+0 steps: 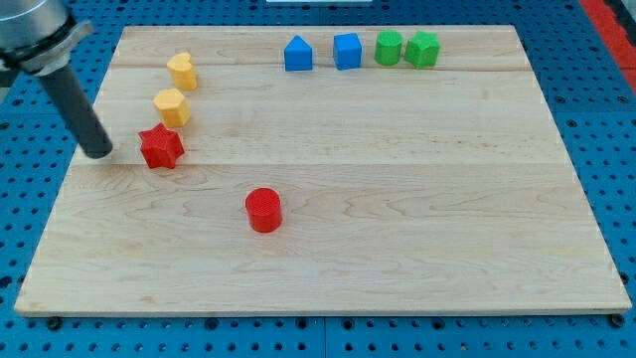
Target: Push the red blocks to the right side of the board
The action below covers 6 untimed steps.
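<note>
Nearest, the red cylinder (263, 210) sat left of the board's (397, 249) centre, while farther back my tip (99, 153), a bare rod touching nothing, stood just left of the red star (161, 147).

surface: blue perforated table (606, 119) | board: pale wood (397, 199)

Red star (161, 147), red cylinder (263, 210), pale board (397, 199)
</note>
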### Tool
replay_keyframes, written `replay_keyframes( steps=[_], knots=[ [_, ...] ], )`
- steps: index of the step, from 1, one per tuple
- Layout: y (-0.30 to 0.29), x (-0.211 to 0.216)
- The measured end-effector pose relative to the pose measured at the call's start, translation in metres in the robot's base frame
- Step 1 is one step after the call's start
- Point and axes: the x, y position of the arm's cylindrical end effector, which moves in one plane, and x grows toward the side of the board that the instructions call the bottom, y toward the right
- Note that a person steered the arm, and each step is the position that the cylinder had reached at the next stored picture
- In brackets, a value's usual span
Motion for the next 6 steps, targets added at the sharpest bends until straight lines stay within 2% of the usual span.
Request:
replay_keyframes(
  steps=[1,3,5,6],
  knots=[
    [0.040,-0.008],
    [0.073,0.026],
    [0.170,0.026],
    [0.201,0.014]
  ],
)
